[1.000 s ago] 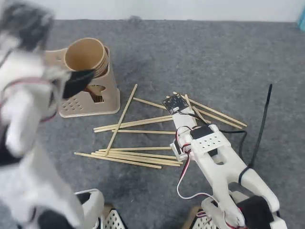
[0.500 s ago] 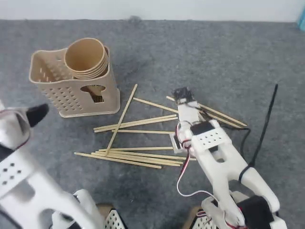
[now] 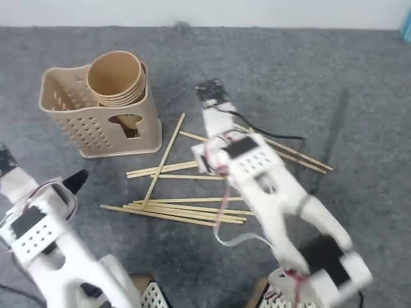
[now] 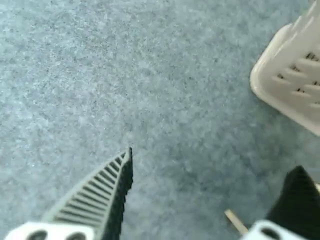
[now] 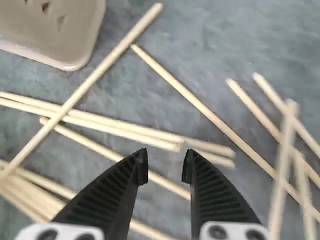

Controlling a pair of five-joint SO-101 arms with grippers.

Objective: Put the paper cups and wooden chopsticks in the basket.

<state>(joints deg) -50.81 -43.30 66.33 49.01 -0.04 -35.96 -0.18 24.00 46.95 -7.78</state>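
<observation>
A beige basket (image 3: 96,128) stands upright at the far left of the grey, carpet-like worktop (image 3: 334,70). A nested stack of paper cups (image 3: 115,77) sits in its right end, rims above the basket wall. Loose wooden chopsticks (image 3: 176,212) lie right of the basket and nearer. A tight bundle lies crosswise, 2 more lie side by side beyond it, 1 crosses them on a slant, and others fan out to the right. The white right arm (image 3: 263,179) stretches over the scatter, its wrist board (image 3: 212,94) apart from the basket. The white left arm (image 3: 38,231) is at the near left, with 1 black fingertip (image 3: 77,181) pointing toward the basket, short of it.
</observation>
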